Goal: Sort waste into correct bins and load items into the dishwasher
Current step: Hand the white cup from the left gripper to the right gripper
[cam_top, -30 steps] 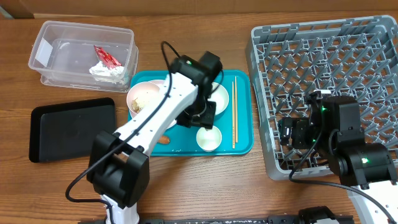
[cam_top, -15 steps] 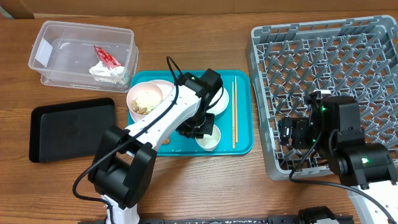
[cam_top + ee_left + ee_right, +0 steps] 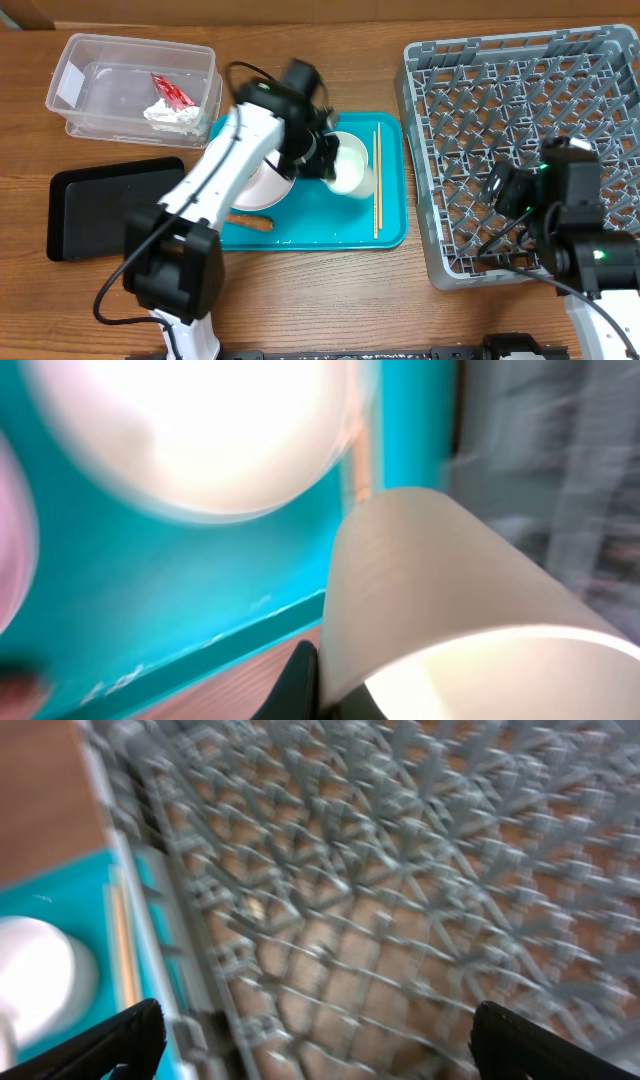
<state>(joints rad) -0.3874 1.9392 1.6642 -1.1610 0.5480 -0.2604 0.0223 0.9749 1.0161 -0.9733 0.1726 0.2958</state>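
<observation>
White bowl tilted above teal tray, clamped in left gripper, right gripper spread wide over grey dish rack, chopsticks lying on tray

A teal serving tray lay flat on the brown wooden surface — near its middle, long side running left to right — faint pale specks dotting its bare floor.

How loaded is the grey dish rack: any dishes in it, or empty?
Empty where visible: the dish rack shows only bare pegs in the overhead and right wrist views. The right arm hides its lower right part.
</observation>
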